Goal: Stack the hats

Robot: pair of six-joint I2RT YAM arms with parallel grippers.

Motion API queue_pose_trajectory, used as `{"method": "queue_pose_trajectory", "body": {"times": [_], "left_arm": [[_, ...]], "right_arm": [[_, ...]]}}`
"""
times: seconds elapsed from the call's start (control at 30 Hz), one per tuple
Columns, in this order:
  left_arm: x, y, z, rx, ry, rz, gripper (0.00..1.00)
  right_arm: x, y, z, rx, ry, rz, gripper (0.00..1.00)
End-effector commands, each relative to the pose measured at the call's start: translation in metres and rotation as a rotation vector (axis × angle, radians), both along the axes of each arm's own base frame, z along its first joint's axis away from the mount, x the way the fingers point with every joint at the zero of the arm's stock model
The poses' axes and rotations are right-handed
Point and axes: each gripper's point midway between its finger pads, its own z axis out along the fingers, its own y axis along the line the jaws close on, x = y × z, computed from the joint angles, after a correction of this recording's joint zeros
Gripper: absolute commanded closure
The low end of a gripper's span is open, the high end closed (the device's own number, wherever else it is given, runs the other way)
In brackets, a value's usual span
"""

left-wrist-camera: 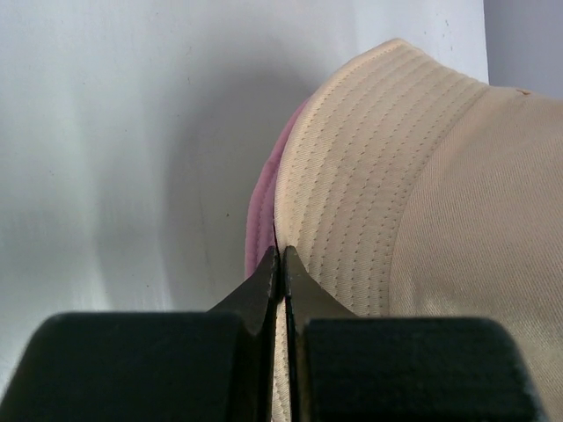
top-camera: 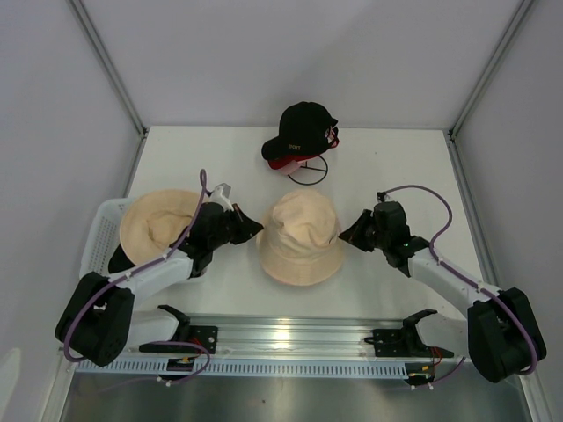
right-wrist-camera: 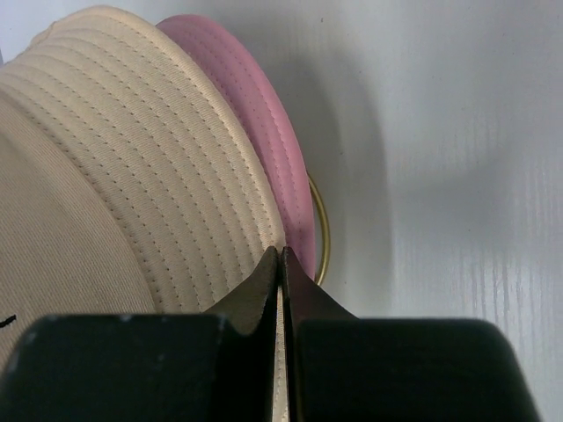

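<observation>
Two arms hold a soft beige fabric bucket hat (top-camera: pixel 301 236) at mid-bench (top-camera: pixel 396 167), with the left end effector (top-camera: pixel 255 229) and right end effector (top-camera: pixel 345 236) at opposite brim edges. A wide beige fabric hat (top-camera: pixel 157 221) rests in a white mesh basket (top-camera: pixel 98 230). Left wrist: tapered black jaws pinched tight on the row-stitched brim, a pink bucket hat (left-wrist-camera: pixel 262 211) beneath. Right wrist: jaws likewise clamped on the brim, above the pink brim and a thin tan wire hoop (right-wrist-camera: pixel 325 230).
</observation>
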Motion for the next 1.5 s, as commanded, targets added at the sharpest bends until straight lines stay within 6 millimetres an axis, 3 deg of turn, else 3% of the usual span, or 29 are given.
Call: {"method": "queue_pose_trajectory", "body": {"times": [0.0,0.13,0.17,0.2,0.23,0.27,0.33,0.37,0.4,0.43,0.47,0.5,0.53,0.57,0.6,0.63,0.7,0.77,0.87,0.9,1.1,1.23,1.3,1.47], "left_arm": [[-0.008,0.019,-0.030,0.123,0.036,0.027,0.99],[-0.005,0.017,-0.010,0.129,-0.014,0.004,0.98],[-0.005,0.018,-0.006,0.141,-0.022,-0.006,0.92],[0.005,0.013,0.026,0.116,-0.089,-0.007,0.88],[0.000,0.014,0.030,0.126,-0.083,-0.019,0.84],[0.000,0.016,0.036,0.139,-0.098,-0.023,0.71],[0.003,0.024,0.074,0.154,-0.162,0.012,0.53],[0.002,0.030,0.082,0.180,-0.180,0.024,0.37],[0.001,0.036,0.096,0.202,-0.190,0.034,0.30],[0.001,0.047,0.111,0.223,-0.228,0.078,0.24],[0.003,0.052,0.136,0.235,-0.274,0.098,0.14],[0.002,0.062,0.150,0.256,-0.281,0.124,0.09],[0.003,0.075,0.164,0.276,-0.306,0.179,0.06],[0.003,0.085,0.169,0.301,-0.306,0.214,0.02],[0.004,0.104,0.187,0.322,-0.307,0.282,0.01],[0.005,0.119,0.189,0.349,-0.292,0.336,0.01],[0.010,0.155,0.184,0.411,-0.249,0.446,0.01],[0.015,0.163,0.176,0.470,-0.222,0.410,0.01],[0.016,0.150,0.160,0.540,-0.161,0.256,0.05],[0.016,0.145,0.143,0.581,-0.092,0.213,0.05],[0.011,0.133,0.090,0.731,0.051,0.111,0.09],[0.006,0.126,0.057,0.724,0.116,0.075,0.22],[0.006,0.124,0.047,0.724,0.141,0.064,0.26],[0.011,0.129,0.028,0.769,0.194,0.101,0.46]], "right_arm": [[-0.010,-0.021,-0.019,-0.130,0.057,-0.023,1.00],[-0.004,-0.021,0.000,-0.145,0.025,-0.008,1.00],[-0.003,-0.021,0.006,-0.154,0.016,0.002,1.00],[0.001,-0.021,0.020,-0.176,-0.008,0.020,0.88],[0.004,-0.023,0.029,-0.194,-0.024,0.021,0.76],[0.007,-0.027,0.038,-0.212,-0.040,0.018,0.67],[0.013,-0.034,0.070,-0.236,-0.086,0.018,0.51],[0.016,-0.038,0.081,-0.237,-0.104,0.012,0.44],[0.016,-0.048,0.089,-0.237,-0.100,-0.003,0.28],[0.022,-0.053,0.114,-0.239,-0.153,-0.007,0.21],[0.023,-0.060,0.130,-0.239,-0.187,-0.020,0.15],[0.024,-0.072,0.139,-0.243,-0.191,-0.046,0.04],[0.027,-0.077,0.162,-0.251,-0.247,-0.043,0.01],[0.027,-0.083,0.173,-0.253,-0.270,-0.053,0.01],[0.028,-0.090,0.182,-0.257,-0.287,-0.068,0.01],[0.029,-0.093,0.190,-0.263,-0.308,-0.071,0.01],[0.032,-0.093,0.204,-0.262,-0.362,-0.059,0.00],[0.037,-0.088,0.208,-0.246,-0.398,-0.040,0.01],[0.046,-0.080,0.201,-0.217,-0.390,-0.006,0.00],[0.050,-0.076,0.201,-0.204,-0.395,0.003,0.01],[0.066,-0.065,0.192,-0.162,-0.390,0.037,0.01],[0.069,-0.065,0.187,-0.165,-0.381,0.037,0.01],[0.069,-0.064,0.185,-0.167,-0.373,0.042,0.01],[0.070,-0.063,0.186,-0.160,-0.376,0.039,0.00]]}}
